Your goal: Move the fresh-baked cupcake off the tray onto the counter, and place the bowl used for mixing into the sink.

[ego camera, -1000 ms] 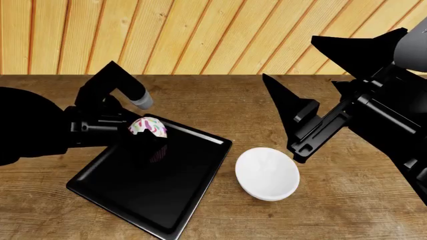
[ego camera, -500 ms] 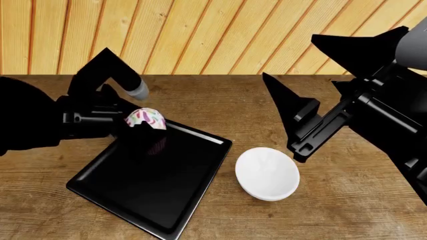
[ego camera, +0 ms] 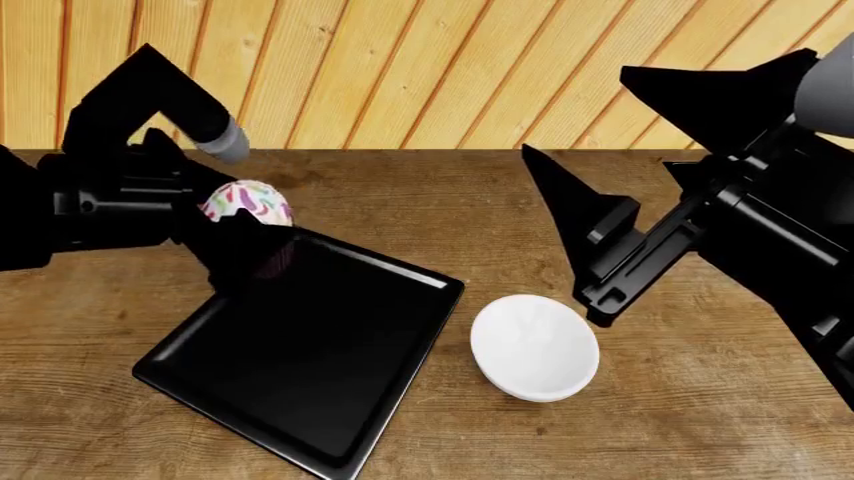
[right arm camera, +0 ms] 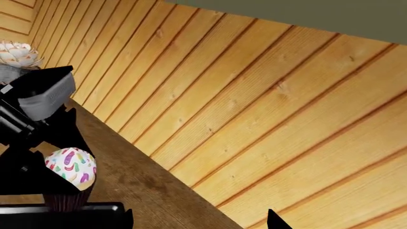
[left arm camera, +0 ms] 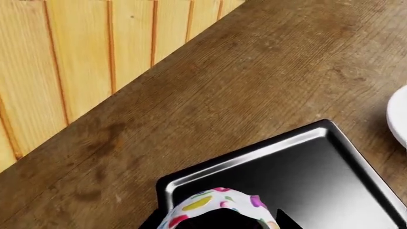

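The cupcake [ego camera: 246, 203], white frosting with coloured sprinkles, hangs in the air over the far left corner of the black tray [ego camera: 314, 365]. My left gripper [ego camera: 243, 238] is shut on its dark wrapper. In the left wrist view the cupcake [left arm camera: 213, 206] sits low between the jaws, above the tray's corner [left arm camera: 318, 167]. The white bowl [ego camera: 535, 347] rests upright on the wooden counter [ego camera: 441, 200], just right of the tray. My right gripper [ego camera: 577, 115] hovers open above and behind the bowl, holding nothing. The right wrist view shows the cupcake [right arm camera: 70, 167] from afar. The sink is out of view.
A wood-plank wall [ego camera: 400, 70] runs along the counter's back edge. Bare counter [left arm camera: 254, 71] lies between the tray and the wall. The bowl's rim [left arm camera: 401, 119] shows at the edge of the left wrist view.
My left gripper has risen and moved left and back with the cupcake, from above the tray's far side to its far left corner. The right arm and bowl have not moved.
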`<state>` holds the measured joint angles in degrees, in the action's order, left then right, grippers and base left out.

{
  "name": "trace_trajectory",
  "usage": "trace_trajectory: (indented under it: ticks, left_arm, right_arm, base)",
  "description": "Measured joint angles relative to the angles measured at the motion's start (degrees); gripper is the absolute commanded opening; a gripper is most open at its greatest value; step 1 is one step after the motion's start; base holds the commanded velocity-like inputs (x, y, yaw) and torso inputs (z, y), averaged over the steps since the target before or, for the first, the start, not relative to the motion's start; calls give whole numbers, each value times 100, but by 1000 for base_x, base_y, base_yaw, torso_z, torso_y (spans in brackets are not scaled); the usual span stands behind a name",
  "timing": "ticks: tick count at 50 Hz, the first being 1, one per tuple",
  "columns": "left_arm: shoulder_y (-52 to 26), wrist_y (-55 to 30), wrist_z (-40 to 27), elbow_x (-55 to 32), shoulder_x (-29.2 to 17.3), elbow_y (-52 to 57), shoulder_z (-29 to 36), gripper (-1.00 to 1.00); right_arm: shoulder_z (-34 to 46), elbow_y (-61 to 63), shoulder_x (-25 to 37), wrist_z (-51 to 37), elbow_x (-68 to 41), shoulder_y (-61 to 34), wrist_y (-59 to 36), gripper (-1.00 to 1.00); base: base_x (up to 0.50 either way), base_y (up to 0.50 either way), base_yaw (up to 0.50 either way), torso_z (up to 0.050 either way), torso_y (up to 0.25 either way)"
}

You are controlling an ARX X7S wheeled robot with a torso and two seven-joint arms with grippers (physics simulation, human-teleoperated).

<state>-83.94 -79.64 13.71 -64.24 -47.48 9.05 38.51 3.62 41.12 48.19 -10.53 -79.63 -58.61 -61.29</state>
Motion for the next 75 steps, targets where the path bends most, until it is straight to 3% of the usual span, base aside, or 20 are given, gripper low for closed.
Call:
trace_trajectory:
  ticks: [38, 75]
  left_arm:
    - [-398, -277, -231, 395, -750, -387, 271, -100]
    - [313, 92, -640, 525, -1137, -704, 406, -100]
  right_arm:
    - [145, -23, 10, -68, -46, -164, -10, 100]
    - [173, 5, 82, -22, 51, -2, 106, 100]
  base:
    - [0, 0, 0, 0, 1]
    - [0, 0, 0, 0, 1]
